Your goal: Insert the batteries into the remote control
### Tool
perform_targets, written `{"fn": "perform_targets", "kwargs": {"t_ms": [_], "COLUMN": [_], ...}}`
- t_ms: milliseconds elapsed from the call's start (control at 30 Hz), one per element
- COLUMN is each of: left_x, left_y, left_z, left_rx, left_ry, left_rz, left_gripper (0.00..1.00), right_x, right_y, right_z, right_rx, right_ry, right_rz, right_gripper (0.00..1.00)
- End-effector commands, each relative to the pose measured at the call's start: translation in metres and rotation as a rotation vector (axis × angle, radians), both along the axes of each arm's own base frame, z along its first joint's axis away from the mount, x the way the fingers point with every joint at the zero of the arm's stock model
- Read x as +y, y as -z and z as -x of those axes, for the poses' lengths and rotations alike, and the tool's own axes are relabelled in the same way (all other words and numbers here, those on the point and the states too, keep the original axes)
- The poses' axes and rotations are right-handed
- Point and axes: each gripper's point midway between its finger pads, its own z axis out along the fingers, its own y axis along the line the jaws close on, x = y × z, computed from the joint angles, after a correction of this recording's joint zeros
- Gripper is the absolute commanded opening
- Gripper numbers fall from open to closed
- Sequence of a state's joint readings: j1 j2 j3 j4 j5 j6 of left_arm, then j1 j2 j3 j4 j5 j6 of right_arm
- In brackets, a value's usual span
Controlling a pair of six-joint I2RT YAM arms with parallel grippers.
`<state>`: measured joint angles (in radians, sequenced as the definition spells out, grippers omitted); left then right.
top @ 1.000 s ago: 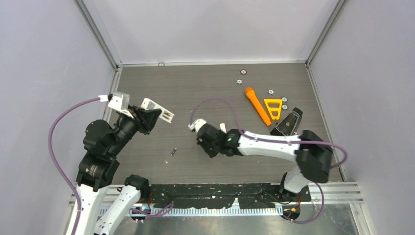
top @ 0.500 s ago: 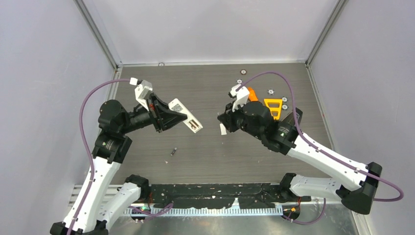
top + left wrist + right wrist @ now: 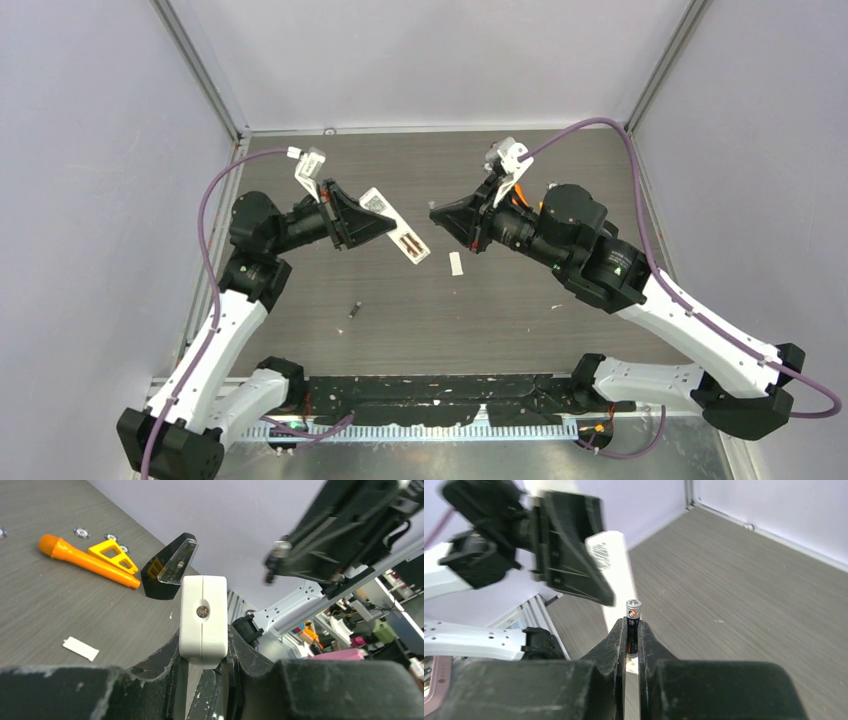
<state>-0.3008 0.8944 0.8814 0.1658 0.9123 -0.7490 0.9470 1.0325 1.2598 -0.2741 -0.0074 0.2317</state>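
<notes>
The dark wood-grain table (image 3: 480, 330) is walled on three sides. Both arms reach up over its middle from the near edge, tips facing one another with a gap of open air between them.

From above, the left gripper (image 3: 372, 221) is clenched on the remote control (image 3: 402, 238), which sticks out slantwise toward the centre, lifted off the table. Its own wrist camera sees only the remote's blunt white end, pinched between the fingers. That wrist view also takes in the orange flashlight (image 3: 85, 561), a yellow triangle (image 3: 112, 555) and a black stand (image 3: 167, 567) toward the back right. The right arm mostly covers these in the overhead view.

The right gripper (image 3: 632, 630) is clamped on one battery (image 3: 633, 611), upright with its metal cap showing. This is clear only from its wrist camera; overhead it is too small to make out.

A small white cover (image 3: 455, 263) lies flat under the gap. The other battery (image 3: 354, 309) lies alone on open table nearer the front, well apart from everything.
</notes>
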Motion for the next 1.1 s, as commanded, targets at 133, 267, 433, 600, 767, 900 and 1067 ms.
{"fn": "perform_targets", "kwargs": {"t_ms": [133, 267, 433, 600, 767, 900, 1067], "left_x": [-0.005, -0.008, -0.010, -0.010, -0.009, -0.009, -0.007], "left_y": [-0.011, -0.012, -0.012, -0.012, -0.010, -0.012, -0.016], "left_z": [-0.012, -0.011, -0.010, -0.008, -0.008, -0.008, -0.011], "left_rx": [0.119, 0.169, 0.197, 0.202, 0.213, 0.224, 0.254], "left_ry": [0.005, 0.038, 0.076, 0.078, 0.071, 0.065, 0.044], "left_rz": [0.135, 0.164, 0.185, 0.186, 0.185, 0.198, 0.223], "left_gripper": [0.00, 0.00, 0.00, 0.00, 0.00, 0.00, 0.00], "right_x": [0.032, 0.039, 0.048, 0.046, 0.041, 0.039, 0.040], "right_y": [-0.022, -0.009, 0.011, 0.014, 0.019, 0.024, 0.031], "right_z": [0.019, 0.016, 0.007, 0.000, -0.003, -0.003, 0.001], "right_rx": [-0.121, -0.137, -0.133, -0.149, -0.150, -0.169, -0.154], "right_ry": [-0.125, -0.125, -0.104, -0.069, -0.045, -0.049, -0.074], "right_rz": [0.034, 0.087, 0.158, 0.178, 0.198, 0.228, 0.243], "right_gripper": [0.09, 0.10, 0.10, 0.09, 0.09, 0.09, 0.10]}}
